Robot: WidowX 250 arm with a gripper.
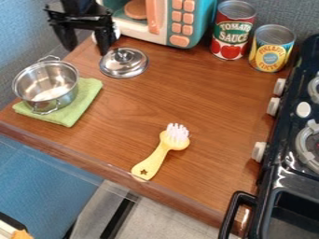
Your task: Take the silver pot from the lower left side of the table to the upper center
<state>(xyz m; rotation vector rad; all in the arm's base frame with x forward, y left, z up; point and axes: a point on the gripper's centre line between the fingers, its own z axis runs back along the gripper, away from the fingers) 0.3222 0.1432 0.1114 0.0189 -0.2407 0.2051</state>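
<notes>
Camera view, silver pot on cloth, lower left of end effector

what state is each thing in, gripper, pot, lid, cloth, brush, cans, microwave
gripper: open
silver pot: upright, uncovered, on the cloth
lid: off the pot, knob up
green cloth: flat
brush: lying down
red can: upright
yellow can: upright
microwave: door unclear

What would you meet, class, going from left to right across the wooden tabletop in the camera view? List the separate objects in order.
Silver pot, metal lid, yellow brush, red-labelled can, yellow-labelled can.
</notes>
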